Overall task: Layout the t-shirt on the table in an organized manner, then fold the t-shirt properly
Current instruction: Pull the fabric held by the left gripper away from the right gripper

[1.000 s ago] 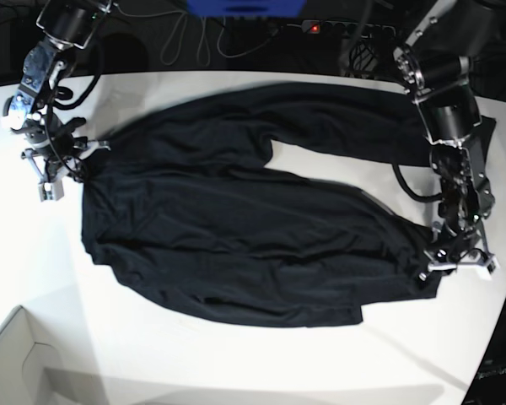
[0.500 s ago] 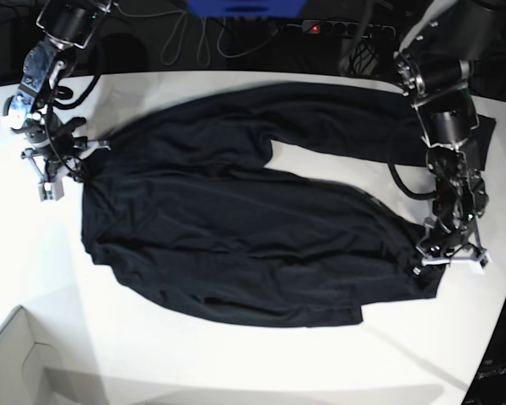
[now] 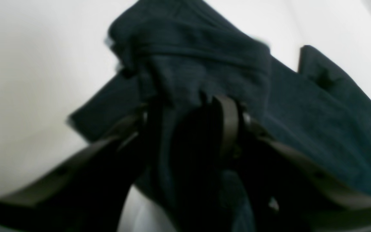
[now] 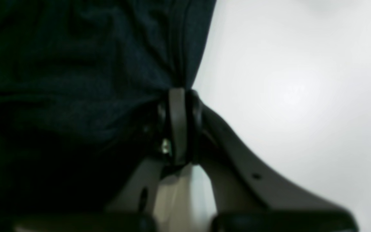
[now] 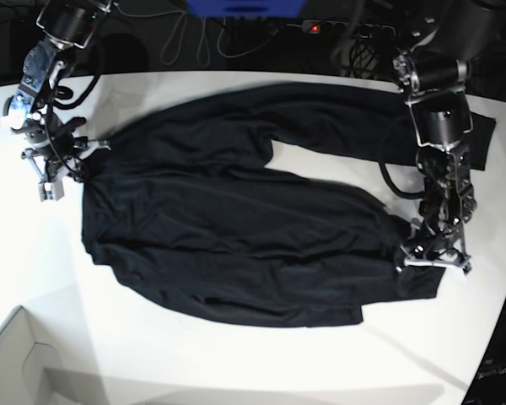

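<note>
The black t-shirt (image 5: 236, 211) lies spread across the white table (image 5: 236, 363), wrinkled, with one sleeve (image 5: 482, 135) reaching past the arm at the right. My left gripper (image 5: 430, 255) sits at the shirt's near right edge. In the left wrist view its fingers (image 3: 228, 122) stand apart, astride a bunched fold of the t-shirt (image 3: 188, 48). My right gripper (image 5: 55, 173) is at the shirt's left corner. Seen from the right wrist, this gripper (image 4: 180, 96) is shut on a pinch of the t-shirt (image 4: 76, 64) at its hem edge.
A white box corner (image 5: 17, 363) juts in at the near left. Cables and a power strip (image 5: 316, 28) run behind the table's curved far edge. Bare tabletop (image 4: 301, 96) shows beside the right gripper and to the right of the left gripper (image 3: 27, 64).
My left gripper has slid left from the bare table by the right edge onto the shirt's near right edge, bunching cloth between its fingers. The right gripper has stayed put.
</note>
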Tool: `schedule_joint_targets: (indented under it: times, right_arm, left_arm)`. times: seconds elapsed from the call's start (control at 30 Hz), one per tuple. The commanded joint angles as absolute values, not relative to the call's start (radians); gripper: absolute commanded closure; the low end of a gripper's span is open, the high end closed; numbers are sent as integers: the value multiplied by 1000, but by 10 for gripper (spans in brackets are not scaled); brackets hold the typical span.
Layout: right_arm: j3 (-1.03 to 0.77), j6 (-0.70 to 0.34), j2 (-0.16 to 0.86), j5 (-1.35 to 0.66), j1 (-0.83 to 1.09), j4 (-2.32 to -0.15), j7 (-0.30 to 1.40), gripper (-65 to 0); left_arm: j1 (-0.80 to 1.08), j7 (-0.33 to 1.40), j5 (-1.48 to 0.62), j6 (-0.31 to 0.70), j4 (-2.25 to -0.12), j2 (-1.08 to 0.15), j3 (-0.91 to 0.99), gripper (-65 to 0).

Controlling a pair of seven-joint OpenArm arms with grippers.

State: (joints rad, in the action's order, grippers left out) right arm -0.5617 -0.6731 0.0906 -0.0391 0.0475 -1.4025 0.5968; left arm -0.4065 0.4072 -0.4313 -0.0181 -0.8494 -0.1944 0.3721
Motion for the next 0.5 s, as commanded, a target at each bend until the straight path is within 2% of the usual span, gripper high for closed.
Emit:
schedule_joint_targets:
  times: [0.0, 0.13, 0.47]
  right_arm:
    - [-561, -671, 93, -2, 56, -1400, 657, 0]
    - [-561, -671, 93, -2, 56, -1400, 657, 0]
    - [-561, -671, 93, -2, 56, -1400, 657, 0]
  left_arm:
    - [-433, 386, -435, -12, -865, -209, 375, -199]
    - [-433, 386, -440, -13, -865, -209, 375, 0]
    - [-398, 395, -443, -16, -958, -217, 395, -1]
